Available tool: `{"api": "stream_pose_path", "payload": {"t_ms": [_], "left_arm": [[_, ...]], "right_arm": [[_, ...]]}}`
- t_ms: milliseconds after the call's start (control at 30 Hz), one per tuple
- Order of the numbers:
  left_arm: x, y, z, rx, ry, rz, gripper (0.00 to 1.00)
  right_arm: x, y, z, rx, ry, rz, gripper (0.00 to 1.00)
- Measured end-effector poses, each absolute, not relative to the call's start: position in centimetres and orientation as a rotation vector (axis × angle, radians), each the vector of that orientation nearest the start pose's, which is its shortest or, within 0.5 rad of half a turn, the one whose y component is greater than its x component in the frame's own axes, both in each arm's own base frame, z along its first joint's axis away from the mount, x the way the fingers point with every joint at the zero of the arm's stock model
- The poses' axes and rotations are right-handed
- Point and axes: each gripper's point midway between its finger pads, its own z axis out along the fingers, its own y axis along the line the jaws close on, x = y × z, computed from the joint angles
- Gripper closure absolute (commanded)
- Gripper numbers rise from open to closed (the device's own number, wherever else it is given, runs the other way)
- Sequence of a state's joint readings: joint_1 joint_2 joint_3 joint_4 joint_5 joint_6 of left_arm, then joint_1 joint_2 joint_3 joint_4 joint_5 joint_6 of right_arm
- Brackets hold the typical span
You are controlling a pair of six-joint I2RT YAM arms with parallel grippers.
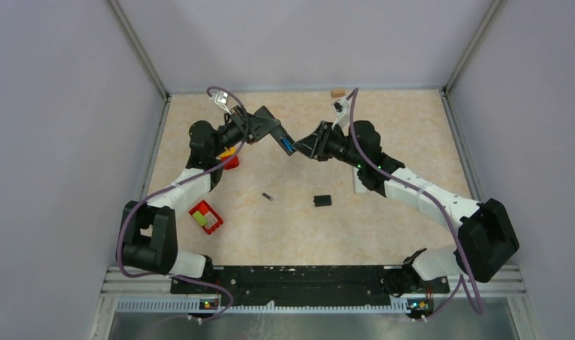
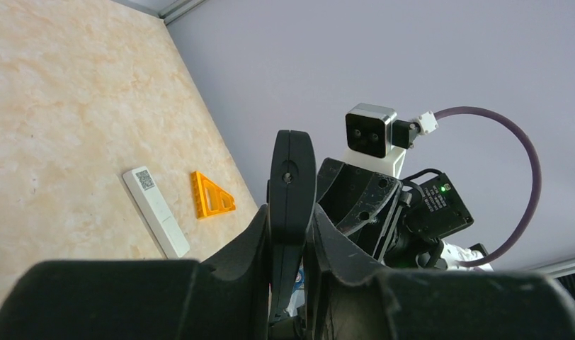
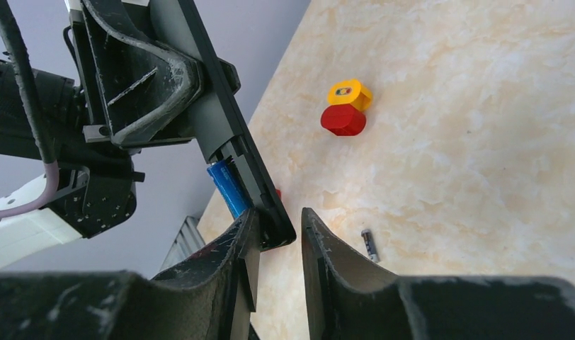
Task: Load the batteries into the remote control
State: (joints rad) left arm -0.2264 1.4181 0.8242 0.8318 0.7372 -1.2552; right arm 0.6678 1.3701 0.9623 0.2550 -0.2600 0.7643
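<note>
The left hand [image 2: 290, 234] clamps the slim black plastic remote control [image 2: 292, 170] edge-on, raised above the beige marbled desk [image 1: 384, 127]. A blue cylindrical battery [image 3: 226, 185] lies in its open compartment, just beside the right hand [image 3: 279, 237], whose fingers stand narrowly apart, gripping nothing. Pressing the battery flat along the compartment should seat it best. Whether it is fully seated is hidden. A dark battery [image 3: 369, 244] lies on the desk.
</note>
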Motion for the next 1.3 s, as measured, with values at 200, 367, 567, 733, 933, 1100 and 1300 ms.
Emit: {"api": "stream_pose_path", "payload": {"t_ms": [200, 367, 567, 733, 933, 1100, 1300], "left_arm": [[34.8, -23.2, 31.7, -0.09, 1.626, -1.677, 1.0], [34.8, -23.2, 31.6, -0.075, 1.628, -1.668, 1.0], [34.3, -23.4, 31.5, -0.031, 1.636, -1.675, 1.0], [33.6, -23.7, 31.4, 0.008, 1.649, -1.694, 1.0], [33.0, -24.0, 31.6, 0.05, 1.645, -1.711, 1.0], [32.6, -24.0, 32.1, 0.069, 1.63, -1.718, 1.0], [32.1, -24.0, 32.7, 0.094, 1.612, -1.726, 1.0]], "right_arm": [[30.7, 33.2, 26.6, -0.162, 1.887, 1.195, 0.71], [30.7, 33.1, 26.6, -0.173, 1.893, 1.169, 0.66], [30.4, 32.7, 26.4, -0.161, 1.944, 1.143, 0.5], [30.0, 32.5, 26.4, -0.136, 1.973, 1.15, 0.45], [29.5, 32.4, 26.8, -0.086, 1.99, 1.186, 0.44], [29.4, 32.1, 27.4, -0.055, 1.985, 1.196, 0.42], [29.3, 31.7, 28.5, -0.017, 1.96, 1.206, 0.34]]}}
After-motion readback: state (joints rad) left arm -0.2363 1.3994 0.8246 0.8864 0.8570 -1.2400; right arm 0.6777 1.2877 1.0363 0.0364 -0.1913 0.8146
